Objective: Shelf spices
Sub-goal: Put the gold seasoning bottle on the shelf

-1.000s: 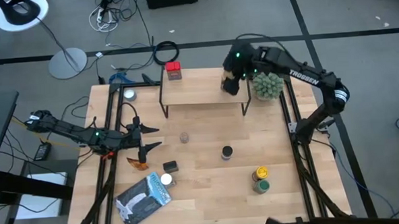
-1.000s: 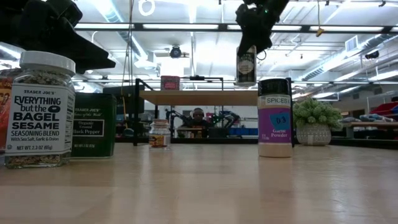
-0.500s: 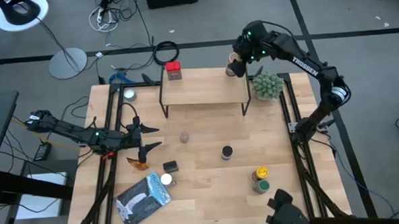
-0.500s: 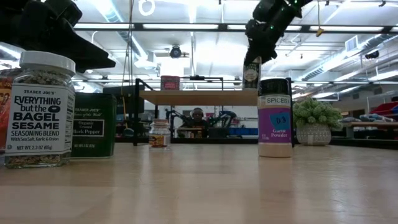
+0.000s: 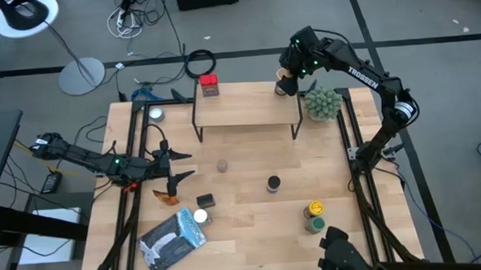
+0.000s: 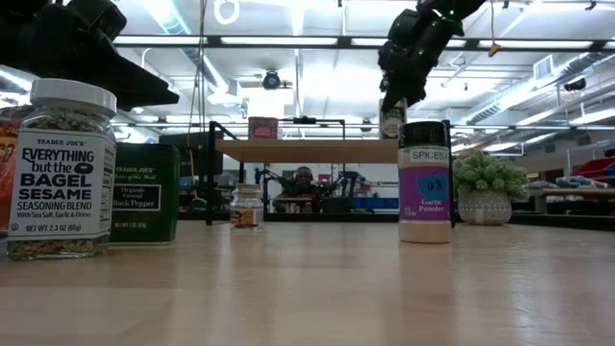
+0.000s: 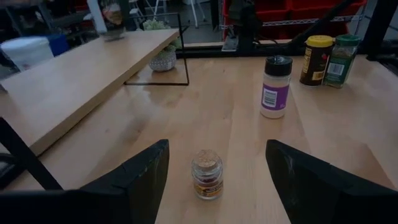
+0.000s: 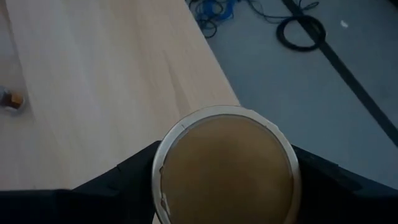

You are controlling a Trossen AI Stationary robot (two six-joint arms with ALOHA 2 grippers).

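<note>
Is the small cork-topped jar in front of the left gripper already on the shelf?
No: in the left wrist view the cork-topped jar stands on the tabletop between the left gripper's fingers, apart from the shelf.

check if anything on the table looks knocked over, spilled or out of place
Nothing looks spilled or tipped. The loose jars on the table stand upright. The one unusual spot: the right pincer holds a tan-lidded jar at the shelf's far right corner, close to the edge. The left pincer waits open near the table's left side.
</note>
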